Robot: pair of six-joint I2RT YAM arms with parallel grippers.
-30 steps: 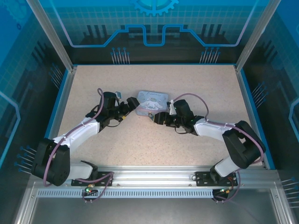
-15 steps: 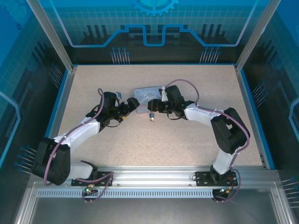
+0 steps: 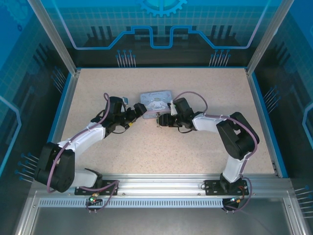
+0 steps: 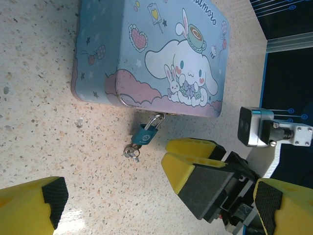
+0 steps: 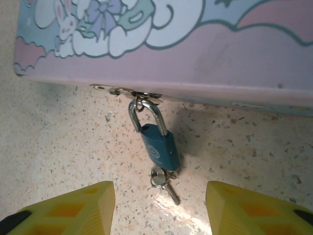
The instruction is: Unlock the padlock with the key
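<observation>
Your small teal metal padlock hangs on the hasp of the pale blue cartoon tin, small silver key in its base — left claw gapes wide, right claw is half open and closing, both empty.

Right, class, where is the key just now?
In the right wrist view the key lies on the table at the bottom end of the blue padlock, which hangs from the tin, just ahead of the open right claw.
</observation>
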